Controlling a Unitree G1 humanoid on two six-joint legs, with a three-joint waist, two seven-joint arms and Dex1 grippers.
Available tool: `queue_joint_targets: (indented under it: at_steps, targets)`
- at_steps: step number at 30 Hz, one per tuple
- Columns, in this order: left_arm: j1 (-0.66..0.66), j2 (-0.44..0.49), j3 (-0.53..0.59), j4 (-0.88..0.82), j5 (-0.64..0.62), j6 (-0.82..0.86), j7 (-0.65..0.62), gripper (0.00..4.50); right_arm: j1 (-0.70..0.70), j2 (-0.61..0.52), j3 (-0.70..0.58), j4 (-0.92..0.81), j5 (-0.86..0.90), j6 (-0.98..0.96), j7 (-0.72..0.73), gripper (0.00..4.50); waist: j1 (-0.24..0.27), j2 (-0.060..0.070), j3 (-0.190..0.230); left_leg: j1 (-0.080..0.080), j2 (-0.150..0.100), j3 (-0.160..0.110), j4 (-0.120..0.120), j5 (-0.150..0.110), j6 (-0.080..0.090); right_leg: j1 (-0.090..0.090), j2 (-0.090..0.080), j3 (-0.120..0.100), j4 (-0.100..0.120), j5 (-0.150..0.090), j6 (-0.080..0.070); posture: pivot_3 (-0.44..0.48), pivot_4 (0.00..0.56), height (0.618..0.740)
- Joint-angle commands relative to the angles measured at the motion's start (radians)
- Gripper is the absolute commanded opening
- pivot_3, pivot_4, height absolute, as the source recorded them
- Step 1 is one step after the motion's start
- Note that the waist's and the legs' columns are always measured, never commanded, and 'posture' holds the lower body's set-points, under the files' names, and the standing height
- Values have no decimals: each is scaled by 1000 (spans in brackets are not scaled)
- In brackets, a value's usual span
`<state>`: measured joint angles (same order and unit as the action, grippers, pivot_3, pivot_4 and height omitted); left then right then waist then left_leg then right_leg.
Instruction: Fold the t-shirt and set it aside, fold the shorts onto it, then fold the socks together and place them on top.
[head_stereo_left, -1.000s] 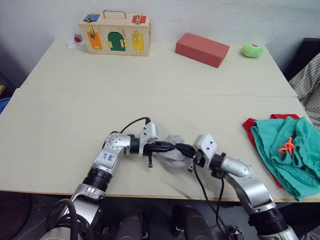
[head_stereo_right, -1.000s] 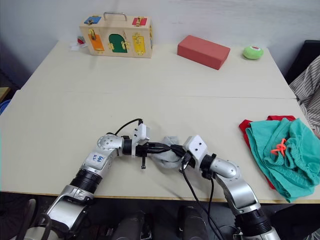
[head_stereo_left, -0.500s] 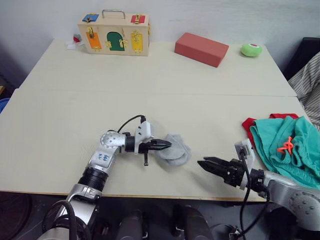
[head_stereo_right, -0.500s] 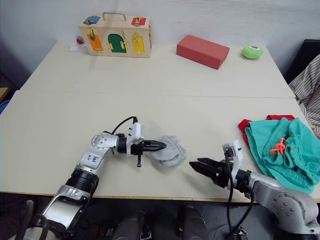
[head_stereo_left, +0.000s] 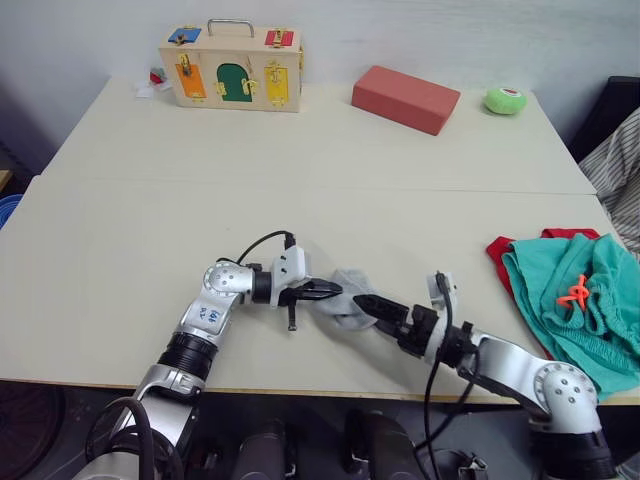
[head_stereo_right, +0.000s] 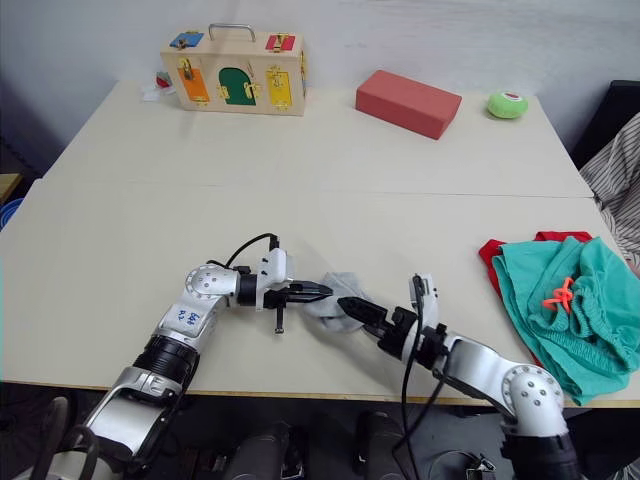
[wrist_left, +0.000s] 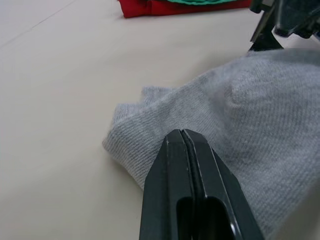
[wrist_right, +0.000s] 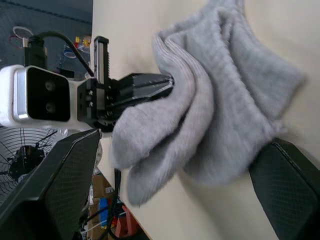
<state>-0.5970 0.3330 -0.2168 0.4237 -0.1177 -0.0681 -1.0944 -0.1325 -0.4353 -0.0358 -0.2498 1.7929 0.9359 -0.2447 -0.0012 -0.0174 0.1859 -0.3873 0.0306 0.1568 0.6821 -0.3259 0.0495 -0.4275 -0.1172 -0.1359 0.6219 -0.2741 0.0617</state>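
Head stereo pair: high, looking forward and down across the whole table (head_stereo_left: 120, 230), far edge to near edge. Left and right eye views overlap almost fully, with slight horizontal offset. Both catch the lock box (head_stereo_left: 230, 63), red block (head_stereo_left: 405, 98) and green ball (head_stereo_left: 504, 100) at the far side, and the shorts (head_stereo_left: 575, 300) by the right edge.

Left wrist cam: very close, low, looks along the left gripper (wrist_left: 184, 137) at the socks (wrist_left: 235, 115); t-shirt (wrist_left: 165, 7) edge in the background.

Right wrist cam: close, rolled sideways, looks between the right gripper (wrist_right: 175, 182) fingers at the socks and the left gripper beyond.

All four views share the socks; both wrist cams face each other across them.
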Motion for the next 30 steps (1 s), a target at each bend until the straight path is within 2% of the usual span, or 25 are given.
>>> queue_joint_targets:
  at_steps: [1,6,9,16,20,24,28,30]
  targets:
    - [5,2,-23,16,33,25,17,0,-14,22,23,25,-54,-10,1,4485,0,0,0,0,0,0,0,0,0,0,0,0,0,0,0,0,150,740]
    - [19,8,-21,9,29,27,17,0,-51,40,41,77,-144,7,57,4485,-1,-1,-3,1,0,0,0,0,0,1,0,0,0,0,0,0,150,740]
    - [25,11,-19,7,28,23,19,0,-73,61,25,118,-204,-11,88,3927,-1,0,-5,1,0,0,0,0,0,1,0,0,1,0,0,0,150,740]
    - [40,13,0,-12,6,18,19,0,-103,73,-1,146,-253,16,147,1426,-2,0,-5,1,0,0,0,1,0,1,0,0,1,0,0,0,150,740]
    - [53,14,40,-43,-56,16,-16,0,-78,54,-44,113,-223,28,164,308,-3,0,-5,1,0,0,0,0,0,1,0,1,1,0,0,0,150,740]
    - [62,22,84,-99,-139,42,-61,0,-24,7,-154,-8,-103,15,229,148,6,2,-4,-1,0,-1,0,0,1,0,-1,0,0,0,0,0,150,740]
    - [75,36,150,-247,-297,215,-82,0,63,-101,-302,-115,61,-4,252,148,1,3,-4,-4,-1,-1,0,-1,2,-1,-1,0,-1,2,2,0,150,740]
    - [80,52,199,-349,-393,335,-53,387,125,-173,-419,-145,149,-26,261,148,2,3,-3,-4,0,-1,0,-1,2,-1,0,0,-2,2,2,0,150,740]
